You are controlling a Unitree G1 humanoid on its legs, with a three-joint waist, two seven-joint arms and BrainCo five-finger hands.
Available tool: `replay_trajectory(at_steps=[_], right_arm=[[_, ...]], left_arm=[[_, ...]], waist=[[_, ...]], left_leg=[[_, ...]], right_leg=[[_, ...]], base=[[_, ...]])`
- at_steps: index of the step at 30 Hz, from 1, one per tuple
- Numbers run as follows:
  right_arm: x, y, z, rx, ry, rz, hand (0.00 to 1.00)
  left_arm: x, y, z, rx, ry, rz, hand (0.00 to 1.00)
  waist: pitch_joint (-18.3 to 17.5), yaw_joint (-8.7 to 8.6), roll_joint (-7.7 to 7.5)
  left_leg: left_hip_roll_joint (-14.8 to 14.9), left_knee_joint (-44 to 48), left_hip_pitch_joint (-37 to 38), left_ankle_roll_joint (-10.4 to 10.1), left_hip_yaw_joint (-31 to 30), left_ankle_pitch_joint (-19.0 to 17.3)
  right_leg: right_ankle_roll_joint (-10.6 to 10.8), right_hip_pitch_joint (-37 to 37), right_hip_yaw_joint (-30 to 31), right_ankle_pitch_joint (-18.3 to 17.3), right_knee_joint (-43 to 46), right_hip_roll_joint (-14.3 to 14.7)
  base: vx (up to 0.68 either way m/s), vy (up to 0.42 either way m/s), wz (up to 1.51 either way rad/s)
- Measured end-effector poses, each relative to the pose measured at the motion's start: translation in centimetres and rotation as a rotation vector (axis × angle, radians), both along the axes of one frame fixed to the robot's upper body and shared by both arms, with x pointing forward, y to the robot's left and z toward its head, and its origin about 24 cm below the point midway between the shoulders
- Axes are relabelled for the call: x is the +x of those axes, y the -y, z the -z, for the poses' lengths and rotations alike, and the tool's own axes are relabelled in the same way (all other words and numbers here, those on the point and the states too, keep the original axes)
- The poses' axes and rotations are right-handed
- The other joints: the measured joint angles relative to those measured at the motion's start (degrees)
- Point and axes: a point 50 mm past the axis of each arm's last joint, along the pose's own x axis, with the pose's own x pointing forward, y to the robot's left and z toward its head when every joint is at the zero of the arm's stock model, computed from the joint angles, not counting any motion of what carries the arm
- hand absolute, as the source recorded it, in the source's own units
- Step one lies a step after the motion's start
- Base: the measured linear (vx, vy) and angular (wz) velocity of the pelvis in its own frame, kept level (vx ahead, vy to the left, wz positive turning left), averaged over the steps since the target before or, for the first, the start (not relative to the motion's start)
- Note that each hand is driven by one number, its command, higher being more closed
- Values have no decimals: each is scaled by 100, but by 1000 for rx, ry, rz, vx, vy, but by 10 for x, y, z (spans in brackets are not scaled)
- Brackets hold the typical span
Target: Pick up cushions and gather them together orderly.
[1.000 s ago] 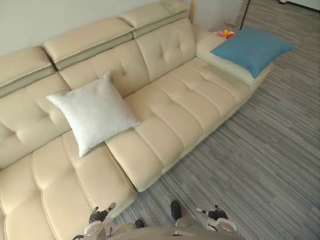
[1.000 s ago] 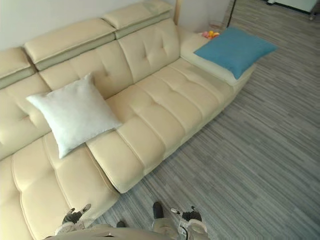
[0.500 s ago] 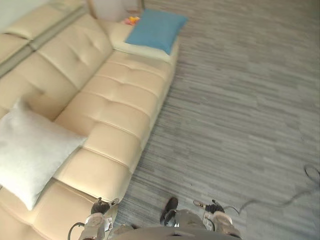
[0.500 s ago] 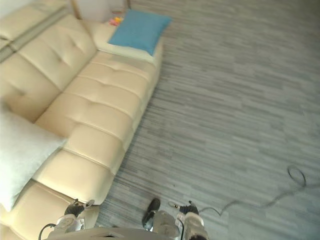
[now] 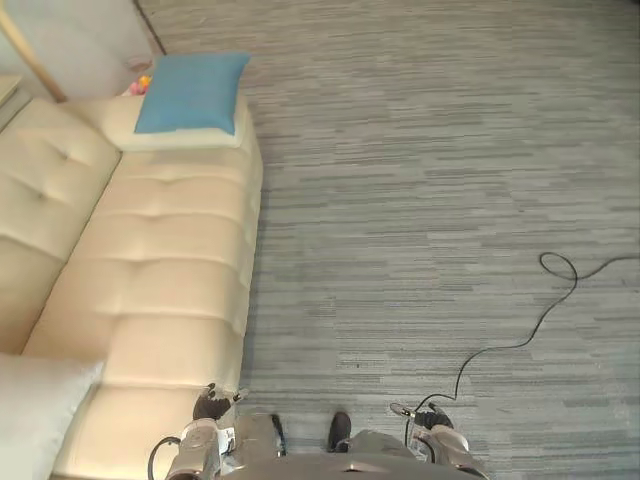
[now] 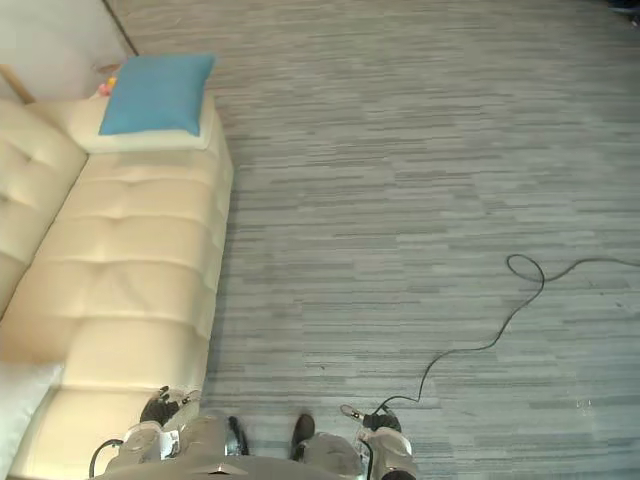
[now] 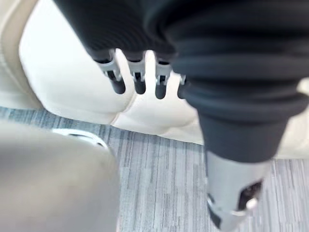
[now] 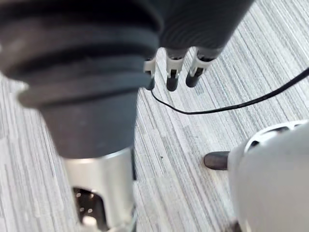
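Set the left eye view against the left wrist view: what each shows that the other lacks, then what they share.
Left eye view: the blue cushion on the far end of the sofa, a corner of the white cushion on its near seat, the right hand. Left wrist view: the left hand close up, fingers straight, holding nothing. Shared: the sofa, the grey floor, the left hand.

blue cushion [image 5: 192, 92] at the far end of the plain cream sofa [image 5: 160, 260]; white cushion [image 5: 35, 415] at its near end; floor [image 5: 420, 150] grey, finely streaked in stripes.
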Motion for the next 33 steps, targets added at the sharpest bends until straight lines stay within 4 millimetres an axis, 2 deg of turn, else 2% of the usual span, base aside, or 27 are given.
replay_trajectory(at_steps=[2, 3, 4, 5, 6, 7, 9, 10, 11, 12, 13, 14, 15, 17, 20, 21, 22, 23, 24, 25, 26, 27, 28, 29, 30, 32, 33], right_arm=[[-1, 0, 0, 0, 0, 1, 0], [-1, 0, 0, -1, 0, 0, 0], [-1, 0, 0, -2, 1, 0, 0], [-1, -1, 0, 0, 1, -2, 0], [0, -2, 0, 1, 2, -6, 0], [-2, -4, 1, 4, -8, -20, 0], [-12, -7, 5, 14, -31, -15, 0], [-12, -10, 6, 23, -34, -18, 0], [-15, -10, 7, 27, -42, -18, 0], [-14, -10, 7, 26, -40, -19, 0], [-14, -10, 7, 30, -38, -24, 0], [-14, -9, 6, 27, -36, -27, 0], [-14, -7, 6, 18, -38, -34, 0], [-8, -8, 4, 13, -26, -48, 0], [0, -6, 1, 5, 1, -55, 0], [5, -5, -2, -3, 29, -58, 0], [8, -6, -3, -4, 39, -60, 0], [8, -7, -3, -2, 39, -60, 0], [5, -8, -2, 4, 33, -54, 0], [6, -6, -3, -2, 34, -50, 0], [6, 1, -4, -16, 35, -36, 0], [5, 4, -4, -22, 34, -27, 0], [5, 8, -5, -29, 35, -12, 0], [4, 11, -6, -30, 38, 9, 0], [4, 12, -6, -32, 42, 16, 0], [-3, 12, -5, -33, 30, 22, 0], [-8, 14, -4, -36, 28, 30, 0]], left_arm=[[0, 0, 0, -5, 3, -26, 0], [0, -1, 0, -4, 5, -32, 0], [-1, -2, 0, -3, 1, -38, 0], [-3, -4, 1, -1, -6, -51, 0], [-3, -6, 1, -2, -5, -61, 0], [-4, -9, 0, 0, -2, -79, 0], [-7, -12, 1, 4, -13, -87, 0], [-11, -16, 3, 14, -29, -89, 0], [-16, -20, 4, 21, -48, -93, 0], [-18, -21, 5, 25, -54, -93, 0], [-22, -22, 5, 32, -64, -80, 0], [-24, -22, 6, 37, -73, -67, 0], [-26, -22, 7, 36, -81, -62, 0], [-25, -21, 7, 41, -84, -56, 0], [-22, -19, 6, 36, -83, -53, 0], [-18, -17, 6, 34, -76, -49, 0], [-17, -18, 5, 37, -74, -48, 0], [-17, -19, 5, 40, -74, -49, 0], [-17, -23, 5, 50, -73, -50, 0], [-17, -21, 6, 46, -82, -50, 0], [-18, -12, 9, 20, -98, -47, 0], [-19, -9, 10, 9, -104, -50, 0], [-20, -3, 11, -9, -105, -64, 0], [-21, 0, 11, -19, -106, -71, 0], [-20, 2, 11, -25, -103, -73, 0], [-17, 3, 10, -29, -86, -81, 0], [-14, 2, 8, -29, -74, -89, 0]], waist=[[12, 85, 43], [2, 170, 54], [-19, 203, 62], [-97, 216, 40], [-123, 217, 54], [-157, 231, -94], [-248, 258, -256], [-297, 238, -334], [-297, 142, -347], [-293, 114, -364], [-278, 86, -369], [-248, 75, -351], [-208, 41, -308], [-185, -46, -283], [-153, -188, -288], [-110, -255, -261], [-62, -294, -299], [-38, -321, -353], [-3, -387, -587], [14, -394, -609], [85, -389, -443], [82, -386, -370], [83, -370, -233], [51, -380, -119], [45, -397, -85], [58, -454, -60], [91, -415, -45]], left_leg=[[-101, -1278, -39, -121, -265, 664], [-105, -1461, -42, -121, -310, 931], [-112, -1470, -41, -61, -382, 1142], [-199, -1316, -135, 161, -483, 1372], [-230, -1160, -177, 229, -502, 1366], [-334, -706, -186, 397, -357, 967], [-457, -635, -89, 410, -187, 714], [-542, -570, 60, 536, -60, 599], [-604, -460, 390, 666, 25, 351], [-640, -462, 552, 711, 39, 292], [-679, -565, 950, 768, 49, 153], [-698, -711, 1308, 782, 43, 56], [-712, -976, 1735, 816, -37, 18], [-615, -1510, 2322, 813, -94, 20], [-427, -1756, 2631, 813, -171, 20], [-276, -1827, 2745, 813, -255, 20], [-198, -1910, 2872, 812, -272, 20], [-202, -1946, 2939, 806, -300, 16], [-336, -2039, 3125, 652, -470, -68], [-278, -2036, 3252, 526, -570, -148], [-131, -1949, 3328, 477, -681, -179], [-70, -1839, 3296, 478, -738, -161], [65, -1586, 3231, 355, -829, -85], [202, -1204, 3080, 162, -966, 36], [293, -588, 2842, 2, -1136, 258], [396, 654, 2306, -337, -1392, 838], [522, 1591, 1921, -545, -1419, 1577]], right_leg=[[69, 181, 208, -10, -229, 0], [135, 261, 387, -40, -320, 23], [191, 299, 515, -71, -358, 38], [323, 278, 720, -159, -290, 6], [376, 251, 793, -218, -190, -36], [564, 96, 961, -649, 349, -236], [804, -118, 1077, -901, 985, -379], [1102, -354, 1221, -1083, 1825, -534], [1490, -619, 1317, -944, 2993, -633], [1619, -701, 1310, -812, 3348, -680], [1761, -881, 1228, -459, 4156, -801], [1582, -987, 962, -457, 4787, -965], [1110, -1111, 455, -677, 5229, -1203], [713, -1348, -117, -1066, 4960, -1273], [601, -1839, -353, -1149, 3754, -1151], [623, -2037, -277, -861, 2787, -1009], [723, -2129, -31, -253, 1671, -914], [783, -2129, 120, 51, 1144, -926], [1060, -2170, 531, 734, 337, -1104], [1042, -2170, 552, 1122, 539, -1086], [967, -2239, 595, 1227, 923, -964], [882, -2294, 593, 1172, 1096, -906], [642, -2321, 541, 992, 1314, -790], [536, -2290, 438, 807, 1439, -693], [480, -2162, 309, 615, 1520, -649], [428, -1823, 102, 375, 1529, -637], [353, -1468, 17, 194, 1478, -607]], base=[[274, 143, -74], [310, 156, -80], [373, 190, -83], [319, 169, -61], [500, 270, -64], [336, 181, -47], [368, 165, -34], [495, 192, -17], [512, 180, -9], [596, 168, -4], [491, 106, -1], [463, 52, 6], [447, 6, 9], [468, -48, 11], [412, -146, 17], [516, -284, 33], [434, -247, 38], [478, -334, 54], [397, -286, 45], [576, -409, 39], [280, -189, 10], [355, -247, -3], [374, -237, -8], [574, -341, -3], [578, -320, 25], [373, -198, 45], [385, -137, 47]])
